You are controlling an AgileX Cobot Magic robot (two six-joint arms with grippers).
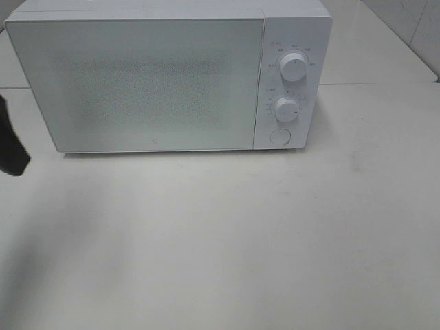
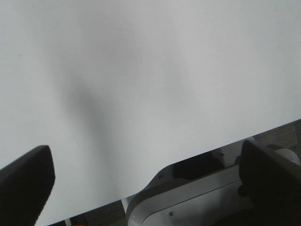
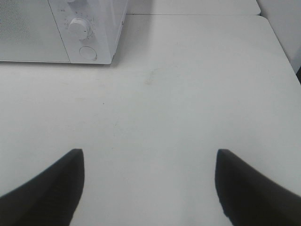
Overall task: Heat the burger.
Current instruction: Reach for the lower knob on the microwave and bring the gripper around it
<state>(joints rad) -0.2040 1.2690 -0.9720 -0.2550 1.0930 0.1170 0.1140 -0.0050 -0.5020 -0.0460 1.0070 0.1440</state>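
Note:
The burger is out of view in every frame. The white microwave stands at the back of the table with its door shut; nothing shows through the speckled door panel. My left gripper is open over bare table near the table's edge, nothing between its fingers. A dark part of the left arm pokes in at the left border of the exterior high view. My right gripper is open above the table, in front and to the right of the microwave, holding nothing.
Two knobs and a round button sit on the microwave's right panel. The white table stretches in front of it. Its edge and a grey robot base show in the left wrist view.

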